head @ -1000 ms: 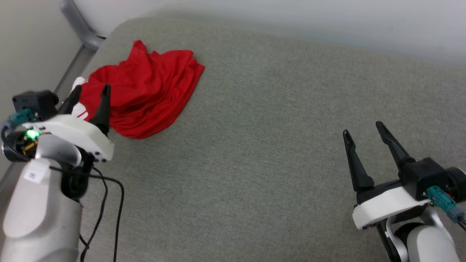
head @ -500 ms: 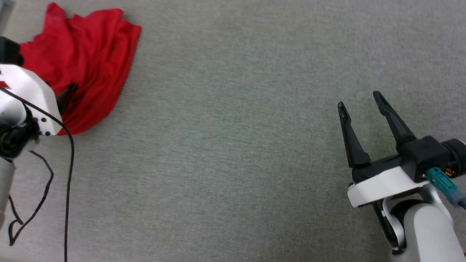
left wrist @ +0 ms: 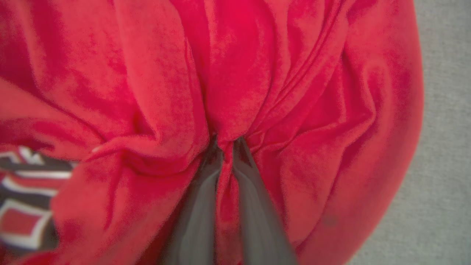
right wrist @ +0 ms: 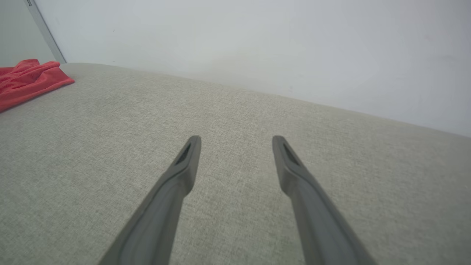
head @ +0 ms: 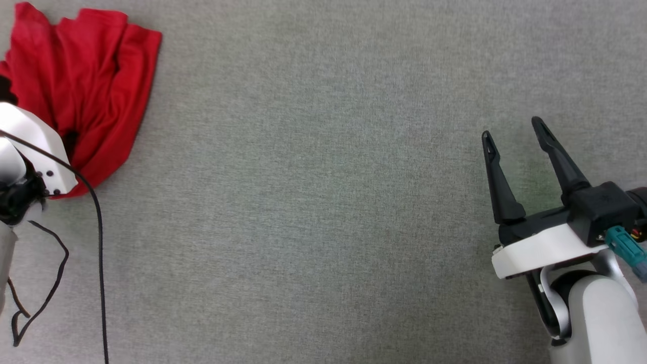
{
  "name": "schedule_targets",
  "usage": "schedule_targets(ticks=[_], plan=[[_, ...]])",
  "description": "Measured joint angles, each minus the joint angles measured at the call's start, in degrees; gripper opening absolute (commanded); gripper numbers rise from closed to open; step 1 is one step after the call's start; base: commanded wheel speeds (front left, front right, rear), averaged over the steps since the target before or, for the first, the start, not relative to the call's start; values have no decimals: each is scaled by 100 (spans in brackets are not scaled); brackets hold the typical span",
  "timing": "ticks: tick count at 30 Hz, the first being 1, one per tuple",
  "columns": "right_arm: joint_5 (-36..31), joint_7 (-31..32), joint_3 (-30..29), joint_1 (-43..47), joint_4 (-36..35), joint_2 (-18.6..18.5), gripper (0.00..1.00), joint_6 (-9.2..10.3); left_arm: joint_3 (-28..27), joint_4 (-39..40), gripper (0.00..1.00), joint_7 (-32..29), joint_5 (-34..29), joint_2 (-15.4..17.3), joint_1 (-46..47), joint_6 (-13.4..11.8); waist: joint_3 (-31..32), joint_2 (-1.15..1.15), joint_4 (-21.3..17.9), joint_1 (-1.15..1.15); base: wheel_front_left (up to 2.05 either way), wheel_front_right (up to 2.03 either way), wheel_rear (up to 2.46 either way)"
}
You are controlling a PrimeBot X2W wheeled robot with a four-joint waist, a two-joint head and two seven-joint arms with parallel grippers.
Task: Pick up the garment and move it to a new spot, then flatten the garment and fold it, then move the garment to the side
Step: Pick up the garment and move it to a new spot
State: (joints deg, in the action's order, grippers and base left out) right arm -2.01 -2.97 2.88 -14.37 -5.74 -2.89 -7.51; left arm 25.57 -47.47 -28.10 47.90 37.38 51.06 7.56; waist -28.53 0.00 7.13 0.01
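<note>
The garment (head: 96, 86), a crumpled red shirt, lies at the top left of the head view on the grey surface. In the left wrist view its red folds (left wrist: 257, 92) bunch around my left gripper (left wrist: 228, 145), whose two fingers are pinched together on a ridge of the cloth; striped trim (left wrist: 25, 206) shows at the lower left. The left gripper's white housing (head: 30, 146) covers the garment's lower left edge in the head view. My right gripper (head: 510, 129) hovers open and empty at the far right, well away from the garment (right wrist: 25, 81).
A grey fabric-covered surface (head: 313, 202) spreads under everything. A black cable (head: 96, 242) hangs from my left arm at the lower left. In the right wrist view a pale wall (right wrist: 257, 48) rises behind the surface's far edge.
The head camera has tilted down and shifted, so the garment sits further up and left in view. My left gripper has gone from open to shut on the garment. The right gripper stays open.
</note>
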Motion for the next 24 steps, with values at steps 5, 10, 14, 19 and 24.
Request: schedule_targets(ticks=[5,10,14,19,24], plan=[[-51,-1,-67,93,9,-1,100,0,-66,-237,0,1248,-203,-168,7,-52,348,0,75,0,0,0,0],[51,-1,-163,292,7,0,100,0,-137,-272,0,2382,-289,-361,26,-43,773,0,178,0,0,0,0],[156,-1,-250,444,-16,-1,100,0,-197,-213,0,3279,-394,-438,26,-58,1108,0,254,-1,0,0,0],[254,1,-382,667,-74,-1,100,0,-261,19,0,4077,-523,-602,-51,-211,1506,0,305,-1,0,0,0],[359,34,-441,877,-96,-1,100,0,-322,565,0,4254,-678,-731,-345,-335,1876,0,257,-1,0,0,0]])
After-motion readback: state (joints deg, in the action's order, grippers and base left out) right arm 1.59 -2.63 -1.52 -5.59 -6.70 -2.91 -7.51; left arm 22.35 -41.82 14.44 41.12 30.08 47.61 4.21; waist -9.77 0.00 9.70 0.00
